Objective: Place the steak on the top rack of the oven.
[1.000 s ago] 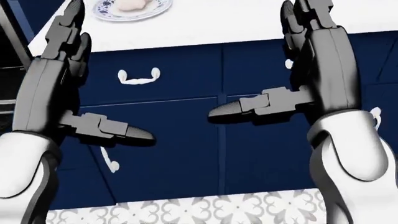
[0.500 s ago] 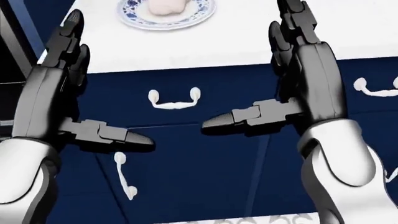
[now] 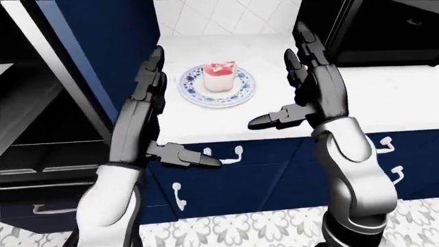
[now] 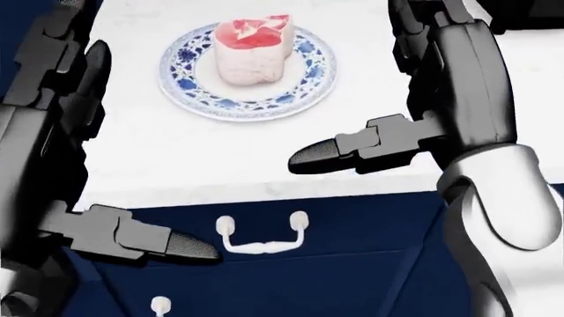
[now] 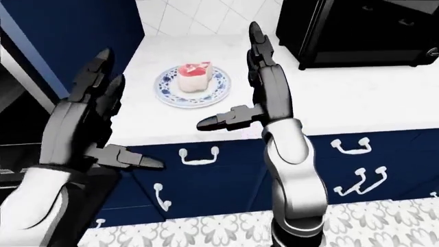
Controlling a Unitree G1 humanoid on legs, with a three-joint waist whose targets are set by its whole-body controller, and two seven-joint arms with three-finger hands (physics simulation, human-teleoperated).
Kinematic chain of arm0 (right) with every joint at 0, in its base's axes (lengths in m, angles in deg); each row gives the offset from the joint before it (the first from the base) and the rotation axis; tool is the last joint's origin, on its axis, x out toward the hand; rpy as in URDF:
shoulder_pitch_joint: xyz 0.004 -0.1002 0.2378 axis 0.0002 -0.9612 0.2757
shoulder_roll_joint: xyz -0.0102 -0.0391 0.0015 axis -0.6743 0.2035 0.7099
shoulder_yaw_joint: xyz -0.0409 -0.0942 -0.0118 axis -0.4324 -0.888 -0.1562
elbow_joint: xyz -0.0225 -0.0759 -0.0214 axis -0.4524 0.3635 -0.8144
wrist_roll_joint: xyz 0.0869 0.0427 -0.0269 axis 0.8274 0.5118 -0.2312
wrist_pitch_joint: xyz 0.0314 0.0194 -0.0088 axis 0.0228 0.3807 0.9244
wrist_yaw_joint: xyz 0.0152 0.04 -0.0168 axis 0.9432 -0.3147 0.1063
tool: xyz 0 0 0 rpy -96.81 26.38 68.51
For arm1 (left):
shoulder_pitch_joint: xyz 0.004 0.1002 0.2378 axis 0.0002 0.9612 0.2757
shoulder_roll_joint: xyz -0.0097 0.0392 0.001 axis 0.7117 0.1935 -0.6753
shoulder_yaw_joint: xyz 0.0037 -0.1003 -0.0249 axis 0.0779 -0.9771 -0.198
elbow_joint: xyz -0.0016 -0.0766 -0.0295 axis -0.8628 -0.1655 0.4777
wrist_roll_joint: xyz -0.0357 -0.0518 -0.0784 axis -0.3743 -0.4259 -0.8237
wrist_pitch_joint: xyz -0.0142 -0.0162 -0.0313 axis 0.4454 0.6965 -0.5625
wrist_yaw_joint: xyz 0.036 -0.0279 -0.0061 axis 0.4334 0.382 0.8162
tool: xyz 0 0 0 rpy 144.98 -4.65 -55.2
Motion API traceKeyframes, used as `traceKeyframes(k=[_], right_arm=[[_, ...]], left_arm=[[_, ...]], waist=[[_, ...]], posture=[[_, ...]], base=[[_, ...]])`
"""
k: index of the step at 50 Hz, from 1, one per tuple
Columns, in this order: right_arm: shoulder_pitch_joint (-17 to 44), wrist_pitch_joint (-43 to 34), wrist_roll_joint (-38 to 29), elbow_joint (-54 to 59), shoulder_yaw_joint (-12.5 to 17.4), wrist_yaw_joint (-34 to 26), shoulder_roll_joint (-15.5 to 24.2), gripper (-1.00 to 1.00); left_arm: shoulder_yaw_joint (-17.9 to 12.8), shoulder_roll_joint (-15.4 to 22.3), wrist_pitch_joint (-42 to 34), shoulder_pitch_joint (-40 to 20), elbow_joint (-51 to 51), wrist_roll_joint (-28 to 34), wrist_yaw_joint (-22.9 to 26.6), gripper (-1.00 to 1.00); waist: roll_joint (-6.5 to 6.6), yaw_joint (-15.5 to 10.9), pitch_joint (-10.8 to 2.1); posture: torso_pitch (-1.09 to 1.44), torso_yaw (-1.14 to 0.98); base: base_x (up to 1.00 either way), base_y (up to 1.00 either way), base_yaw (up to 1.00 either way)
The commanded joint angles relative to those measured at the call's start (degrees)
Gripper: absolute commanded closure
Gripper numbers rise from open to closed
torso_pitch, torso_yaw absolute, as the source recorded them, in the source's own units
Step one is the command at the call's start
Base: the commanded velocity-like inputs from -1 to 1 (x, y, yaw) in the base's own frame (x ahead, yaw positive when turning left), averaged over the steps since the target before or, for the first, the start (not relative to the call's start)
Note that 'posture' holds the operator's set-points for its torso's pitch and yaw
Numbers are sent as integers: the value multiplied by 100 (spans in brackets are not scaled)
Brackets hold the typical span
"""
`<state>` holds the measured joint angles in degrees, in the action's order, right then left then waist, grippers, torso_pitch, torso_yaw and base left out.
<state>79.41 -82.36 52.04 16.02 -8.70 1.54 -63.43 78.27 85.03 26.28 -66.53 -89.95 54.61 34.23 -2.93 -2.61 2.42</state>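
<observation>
White counter (image 3: 398, 103) runs across the top of your eye views, over navy cabinets (image 5: 220, 185) with white drawer handles (image 4: 262, 238); dark open oven (image 3: 41, 128) fills the left edge of the left-eye view, interior too dark to make out a rack; black appliance (image 5: 364, 31) sits on the counter at upper right of the right-eye view; patterned floor tile (image 5: 384, 221) along the bottom; your left hand (image 3: 147, 110) is raised with fingers straight up and spread, thumb jutting right, gripping nothing, below-left of the plate over the cabinet face; your right hand (image 3: 312, 85) is likewise splayed, thumb pointing left, holding nothing, over the counter just right of the plate; blue-and-white plate (image 4: 313, 82) sits on the counter near its left end, between your two hands in every view; steak (image 4: 253, 49) lies on the plate's middle, pale sides, red top, untouched by either hand.
</observation>
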Motion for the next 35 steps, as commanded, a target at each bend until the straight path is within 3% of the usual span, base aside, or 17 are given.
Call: traceKeyframes(k=[1, 2, 4, 5, 6, 7, 8, 9, 12, 15, 16, 17, 28, 30, 33, 34, 35], right_arm=[[156, -81, 24, -199, 242, 35, 25, -100], [-38, 152, 36, -171, 183, 49, -3, -100], [19, 62, 69, -235, 213, 30, 51, -100], [147, -74, 105, -232, 242, 53, 72, -100], [-6, 146, 90, -172, 176, 59, 48, -100], [52, 120, 115, -182, 195, 66, 51, -100], [20, 130, 75, -198, 156, 58, 90, -100], [71, 14, 94, -261, 178, 49, 98, -100], [31, 226, -17, -98, 175, 74, 149, -100], [1, 376, 56, -35, 224, 17, 103, -100], [77, 266, 38, -74, 208, 24, 135, -100], [-12, 358, 18, -58, 178, -11, 145, -100], [50, 344, 5, -58, 196, -21, 122, -100], [36, 390, -16, -30, 192, -20, 126, -100], [68, 330, -3, -46, 220, -16, 146, -100], [180, 175, 10, -80, 241, -8, 168, -100], [-27, 433, -17, -25, 192, -12, 133, -100]], left_arm=[[351, -358, -404, -243, -328, 1173, 883, -100], [452, -832, -388, -414, -339, 2424, 1881, -100], [412, -2786, 551, -880, -342, 5853, 4535, -100], [384, -3382, 901, -1155, -342, 6794, 5137, -100], [406, -3486, 734, -1726, -342, 7652, 5707, -100], [409, -3011, 174, -2438, -342, 8468, 6442, -100], [716, -2464, -514, -2794, -342, 9358, 7360, -100], [920, -1975, -1090, -2842, -342, 9691, 7792, -100], [1107, -1538, -1612, -2823, -341, 9722, 7946, -100], [644, -1539, -1592, -3061, -342, 9159, 7951, -100], [508, -1443, -1636, -3029, -342, 8957, 7951, -100], [496, -1498, -1652, -3043, -341, 8935, 7951, -100], [755, -1609, -1628, -2949, -341, 9099, 7951, -100], [708, -1498, -1689, -2954, -341, 9039, 7951, -100], [765, -1375, -1807, -2908, -342, 9021, 7951, -100], [817, -1381, -1850, -2897, -341, 9046, 7951, -100], [884, -1375, -1886, -2872, -342, 9073, 7951, -100]], waist=[[57, 9, -136], [70, 28, -117], [35, -10, -126], [-7, -26, -116], [-39, -17, -109], [-44, 16, -94], [-24, 39, -81], [-1, 62, -74], [-1, 88, -54], [-55, 74, -60], [-8, 20, -166], [14, 85, -110], [223, 47, -35], [159, 52, -8], [-205, 77, 39], [-231, 94, -46], [-167, 171, -9]], posture=[[0, 0], [0, 0], [0, 0], [0, 0], [0, 0], [0, 0], [0, 0], [0, 0], [0, 0], [0, 0], [0, 0], [0, 0], [0, 0], [0, 0], [0, 0], [0, 0], [0, 0]], base=[[0, 0, 0], [0, 0, 0], [0, 0, 0], [0, 0, 0], [0, 0, 0], [0, 0, 0], [0, 0, 0], [0, 0, 0], [0, 0, 0], [0, 0, 0], [0, 0, 44], [0, 0, 44], [0, 0, 46], [0, 0, 45], [0, 0, 46], [0, 0, 45], [0, 0, 45]])
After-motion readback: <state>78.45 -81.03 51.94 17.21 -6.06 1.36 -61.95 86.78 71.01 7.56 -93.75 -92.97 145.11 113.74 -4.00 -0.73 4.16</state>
